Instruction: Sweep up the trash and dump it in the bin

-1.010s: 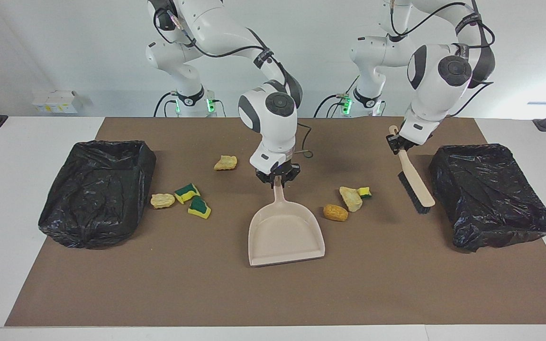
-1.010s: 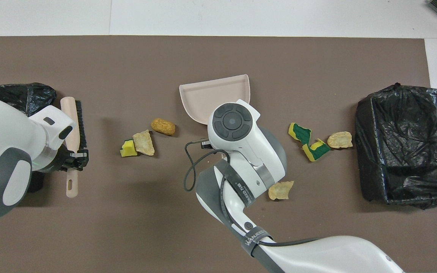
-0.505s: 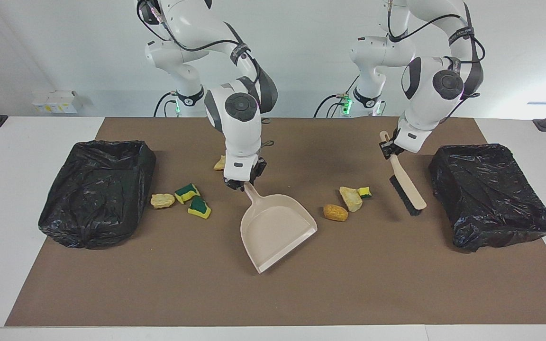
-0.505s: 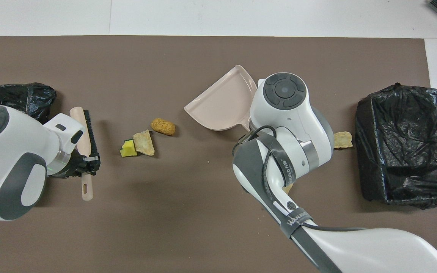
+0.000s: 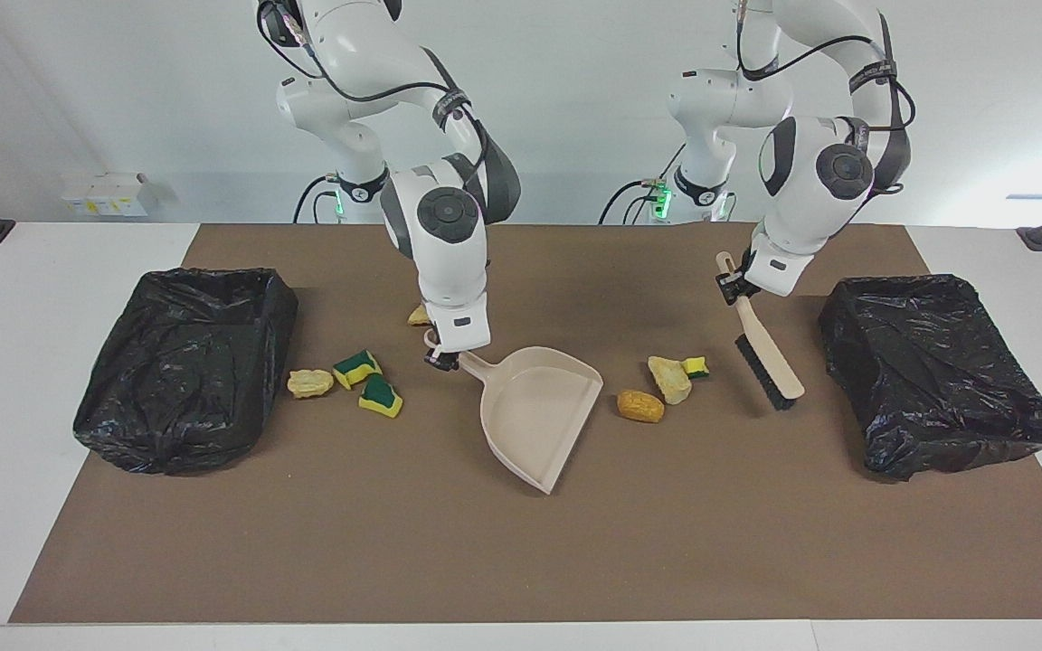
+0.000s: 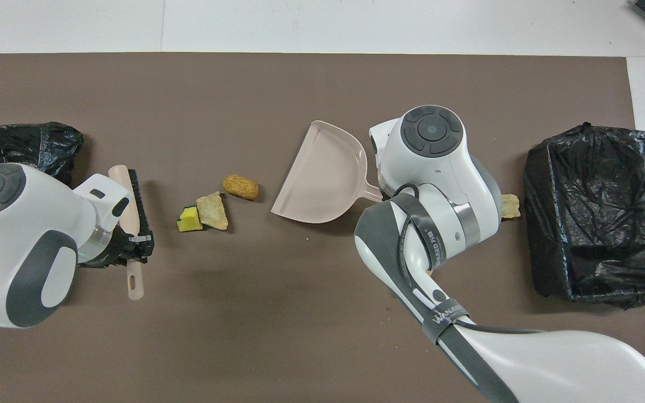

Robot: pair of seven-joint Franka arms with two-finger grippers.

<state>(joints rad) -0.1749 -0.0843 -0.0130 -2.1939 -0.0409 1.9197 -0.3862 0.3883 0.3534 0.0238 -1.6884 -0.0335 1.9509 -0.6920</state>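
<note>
Trash: three scraps [image 5: 661, 387] lie between dustpan [image 5: 539, 411] and brush [image 5: 763, 348]; others near the right-arm-end bin [image 5: 186, 362]. Right gripper [image 5: 442, 360] clamped on dustpan handle, mouth turned toward scraps. Left gripper [image 5: 731, 287] clamps brush, bristles angled to sweep.

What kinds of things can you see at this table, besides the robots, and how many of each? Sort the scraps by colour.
Yellow-and-green sponge pieces: 3
Pale tan chunks: 3
Orange-brown lump: 1
Dustpan: 1
Brush: 1
Black-lined bins: 2
Total: 11
</note>
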